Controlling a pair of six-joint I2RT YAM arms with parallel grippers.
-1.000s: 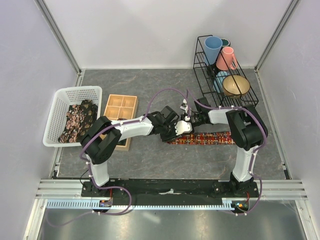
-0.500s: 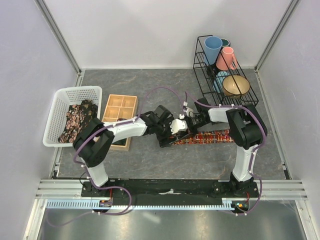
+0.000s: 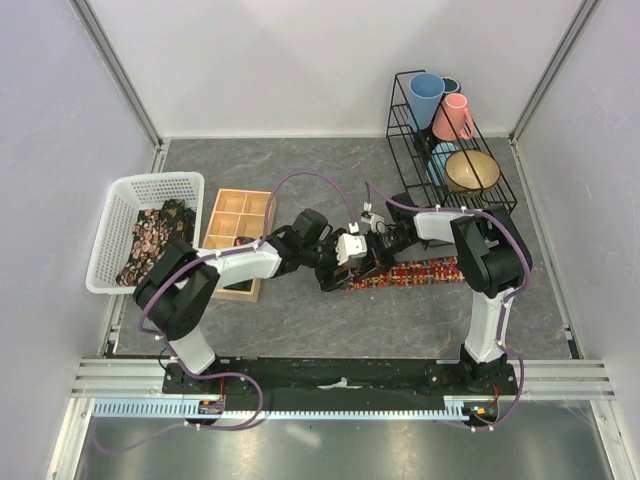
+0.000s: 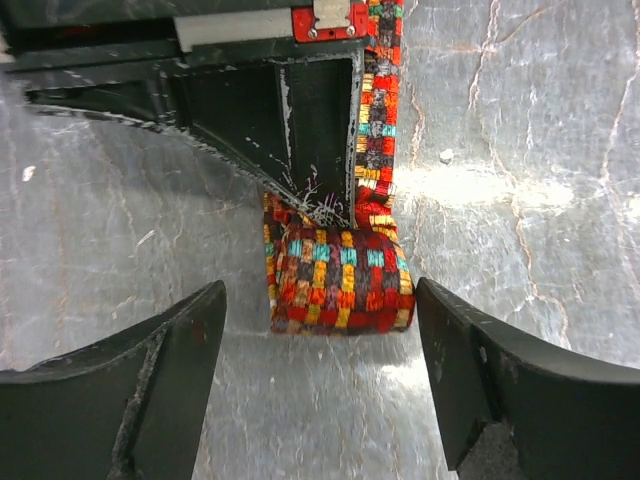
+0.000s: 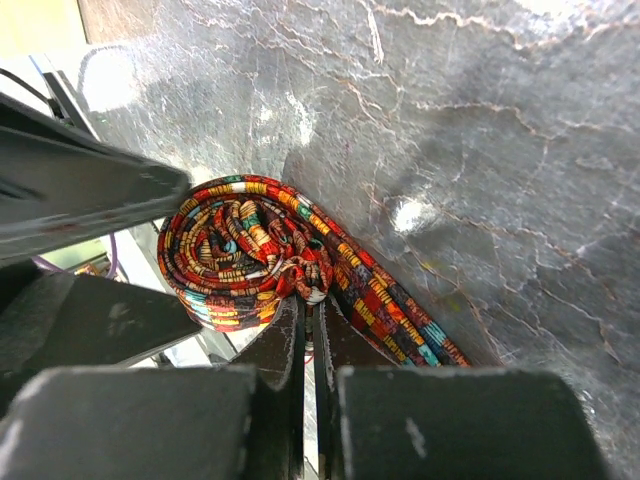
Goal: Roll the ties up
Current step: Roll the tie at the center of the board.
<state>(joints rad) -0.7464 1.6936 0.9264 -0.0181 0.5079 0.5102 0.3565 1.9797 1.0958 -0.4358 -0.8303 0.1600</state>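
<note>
Left tool (image 4: 318, 335) has opened; tie (image 3: 420, 272) lies left-right, roll leftward.

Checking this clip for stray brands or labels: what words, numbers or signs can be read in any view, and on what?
No text can be read in any view.
Small coloured tags on the rail by the arm bases: too small to read.
Red plate above the rolled tie: only screws show, no lettering.

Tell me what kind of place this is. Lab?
Probably a robot test cell, not a home: bare white walls on metal framing, plus staged props like a wire rack of cups and a plastic basket.
</note>
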